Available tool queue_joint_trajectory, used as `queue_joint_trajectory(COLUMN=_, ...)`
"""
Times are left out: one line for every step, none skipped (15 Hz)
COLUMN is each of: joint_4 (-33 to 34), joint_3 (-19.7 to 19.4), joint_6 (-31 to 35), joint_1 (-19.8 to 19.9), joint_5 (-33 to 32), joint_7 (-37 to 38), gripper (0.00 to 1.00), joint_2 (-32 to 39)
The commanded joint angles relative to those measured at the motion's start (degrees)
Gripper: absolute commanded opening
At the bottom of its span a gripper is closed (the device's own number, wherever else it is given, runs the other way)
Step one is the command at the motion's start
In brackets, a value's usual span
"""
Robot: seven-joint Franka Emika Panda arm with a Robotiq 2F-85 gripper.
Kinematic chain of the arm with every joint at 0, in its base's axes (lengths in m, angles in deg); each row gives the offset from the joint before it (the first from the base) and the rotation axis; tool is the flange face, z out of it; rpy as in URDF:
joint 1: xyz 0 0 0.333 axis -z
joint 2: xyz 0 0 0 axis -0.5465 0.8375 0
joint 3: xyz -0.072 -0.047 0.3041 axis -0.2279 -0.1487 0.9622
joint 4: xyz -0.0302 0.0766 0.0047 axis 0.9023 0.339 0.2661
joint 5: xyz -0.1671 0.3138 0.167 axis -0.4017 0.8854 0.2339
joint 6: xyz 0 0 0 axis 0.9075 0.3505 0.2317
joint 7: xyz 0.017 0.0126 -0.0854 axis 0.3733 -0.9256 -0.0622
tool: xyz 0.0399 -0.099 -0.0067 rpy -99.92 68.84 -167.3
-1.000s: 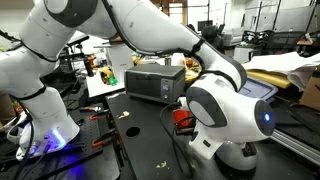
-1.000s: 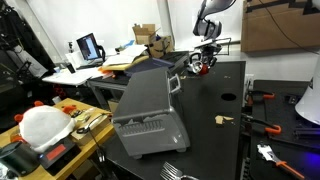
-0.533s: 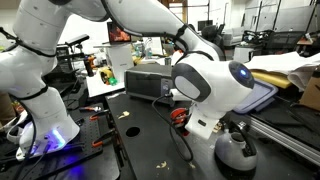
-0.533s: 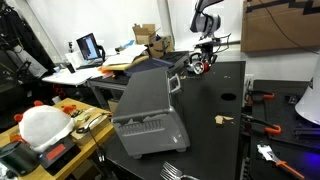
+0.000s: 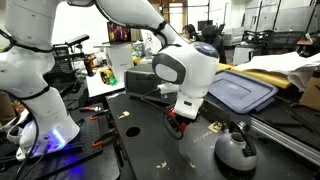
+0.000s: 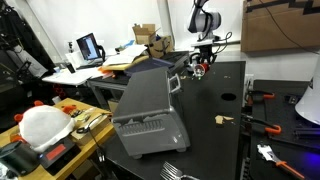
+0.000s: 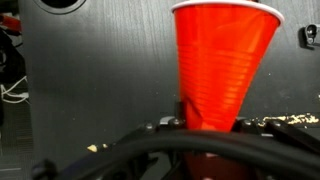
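Note:
My gripper [image 7: 196, 128] is shut on a red plastic cup [image 7: 224, 62], gripping it near its narrow end; the wide rim points away from the wrist. In both exterior views the gripper [image 5: 177, 124] [image 6: 200, 68] holds the cup [image 5: 178, 127] low over the black table [image 5: 140, 140], just in front of a grey box-shaped appliance [image 5: 152, 82]. I cannot tell whether the cup touches the table. The fingertips are largely hidden by a black cable in the wrist view.
A dark metal kettle [image 5: 236, 150] stands near the table's front right, and a blue-grey tray lid [image 5: 240, 93] lies behind it. The grey appliance [image 6: 148, 108] stands at the table's far side. Crumbs [image 5: 130, 129] and red-handled tools [image 6: 262, 125] lie about.
The arm's wrist has swung left across the exterior view and away from the camera, carrying the red cup. The kettle, hidden before, now shows.

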State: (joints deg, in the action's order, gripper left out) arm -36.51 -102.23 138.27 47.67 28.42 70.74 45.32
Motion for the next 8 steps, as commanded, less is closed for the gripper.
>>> queue_joint_trajectory(joint_4=-7.2, joint_3=0.9, joint_6=8.2, joint_1=-1.4, joint_5=-3.2, joint_7=3.1, gripper=0.07, joint_2=-6.6)
queue_joint_trajectory(joint_4=-8.1, joint_3=1.1, joint_6=10.0, joint_1=-1.7, joint_5=-3.7, joint_7=3.6, gripper=0.07, joint_2=-7.4)
queue_joint_trajectory(joint_4=-8.8, joint_3=1.3, joint_6=11.7, joint_1=-1.9, joint_5=-4.1, joint_7=4.2, gripper=0.07, joint_2=-8.0)
queue_joint_trajectory(joint_4=-9.5, joint_3=1.4, joint_6=13.4, joint_1=-2.1, joint_5=-4.8, joint_7=4.7, gripper=0.07, joint_2=-8.6)
queue_joint_trajectory(joint_4=-10.3, joint_3=1.6, joint_6=15.0, joint_1=-2.4, joint_5=-5.3, joint_7=5.3, gripper=0.07, joint_2=-9.2)
queue_joint_trajectory(joint_4=-11.0, joint_3=1.7, joint_6=16.5, joint_1=-2.6, joint_5=-5.9, joint_7=5.8, gripper=0.07, joint_2=-9.7)
queue_joint_trajectory(joint_4=-11.7, joint_3=1.9, joint_6=18.3, joint_1=-2.9, joint_5=-6.3, joint_7=6.1, gripper=0.07, joint_2=-10.1)
queue_joint_trajectory(joint_4=-12.4, joint_3=1.9, joint_6=20.4, joint_1=-3.3, joint_5=-7.1, joint_7=6.9, gripper=0.07, joint_2=-10.5)
